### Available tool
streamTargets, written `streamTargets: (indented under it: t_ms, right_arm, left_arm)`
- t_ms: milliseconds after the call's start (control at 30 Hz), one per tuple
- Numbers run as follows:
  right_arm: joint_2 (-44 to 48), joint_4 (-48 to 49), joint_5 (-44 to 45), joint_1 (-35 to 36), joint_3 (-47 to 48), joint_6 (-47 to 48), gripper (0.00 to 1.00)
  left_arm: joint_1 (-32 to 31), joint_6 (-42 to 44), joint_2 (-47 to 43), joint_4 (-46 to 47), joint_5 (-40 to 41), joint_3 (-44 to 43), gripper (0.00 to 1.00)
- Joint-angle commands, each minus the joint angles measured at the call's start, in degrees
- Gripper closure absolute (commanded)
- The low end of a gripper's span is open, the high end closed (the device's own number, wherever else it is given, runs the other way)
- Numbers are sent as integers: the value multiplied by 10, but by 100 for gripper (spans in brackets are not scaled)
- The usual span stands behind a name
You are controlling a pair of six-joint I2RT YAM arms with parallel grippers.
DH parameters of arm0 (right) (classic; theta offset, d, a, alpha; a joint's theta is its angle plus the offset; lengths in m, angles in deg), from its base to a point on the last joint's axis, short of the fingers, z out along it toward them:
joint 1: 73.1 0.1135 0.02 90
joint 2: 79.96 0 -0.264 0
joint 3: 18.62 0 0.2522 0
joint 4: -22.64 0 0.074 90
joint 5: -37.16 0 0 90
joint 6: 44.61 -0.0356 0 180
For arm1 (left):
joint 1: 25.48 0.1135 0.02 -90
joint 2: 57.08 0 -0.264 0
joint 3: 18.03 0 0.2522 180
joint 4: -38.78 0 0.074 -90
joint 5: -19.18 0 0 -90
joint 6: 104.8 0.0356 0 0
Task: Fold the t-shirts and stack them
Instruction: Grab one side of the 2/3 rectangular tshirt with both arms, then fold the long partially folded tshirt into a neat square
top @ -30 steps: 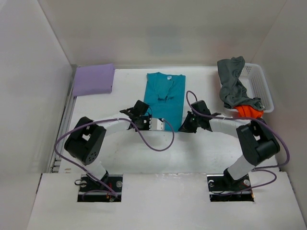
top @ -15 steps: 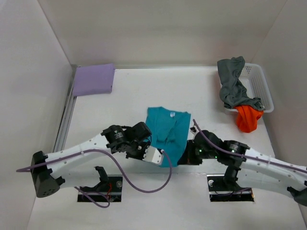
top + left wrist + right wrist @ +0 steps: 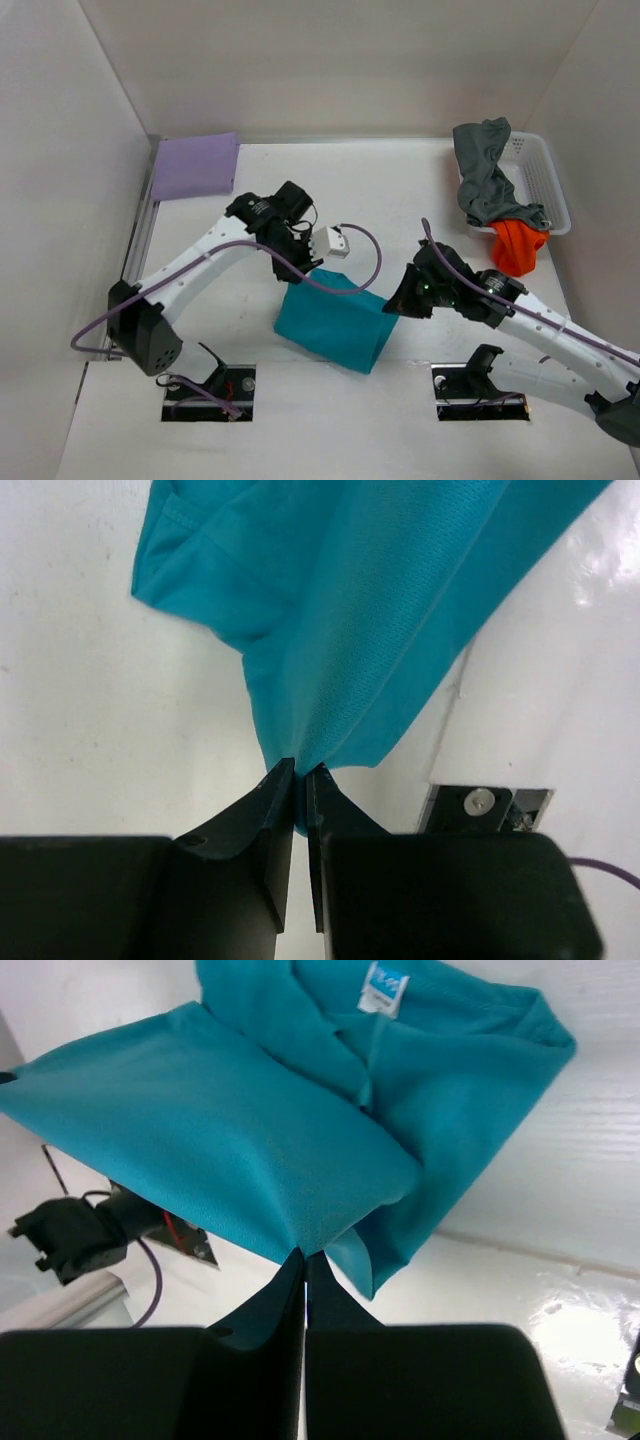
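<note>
Since a moment ago the teal t-shirt (image 3: 333, 325) has been dragged toward the near edge of the worktop (image 3: 400, 190) and its lower part lifted. The left end effector (image 3: 300, 775) and the right end effector (image 3: 305, 1258) each clench one corner of this thin, fine-knit cloth. I think both should travel level over the collar, keeping the cloth taut. Farther away, the lavender t-shirt (image 3: 194, 166) lies folded.

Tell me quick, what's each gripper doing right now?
Left gripper: shut on a corner of the teal t-shirt.
Right gripper: shut on another corner of the same shirt.
</note>
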Motion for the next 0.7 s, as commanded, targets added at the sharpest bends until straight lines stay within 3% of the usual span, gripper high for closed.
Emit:
streamTargets:
  t_ms: [0,333,667]
  right_arm:
    - [2,23,-45,-40,-21,44,100]
    - [35,32,-56,-62,-79,11,100]
    - [-17,163,-80,-154,-138,27,96]
  left_arm:
    - [2,0,34,60,-27,-10,93]
    - [14,14,129,107,-32,-50,93]
    - [16,-3,194,161,-26,-77,91]
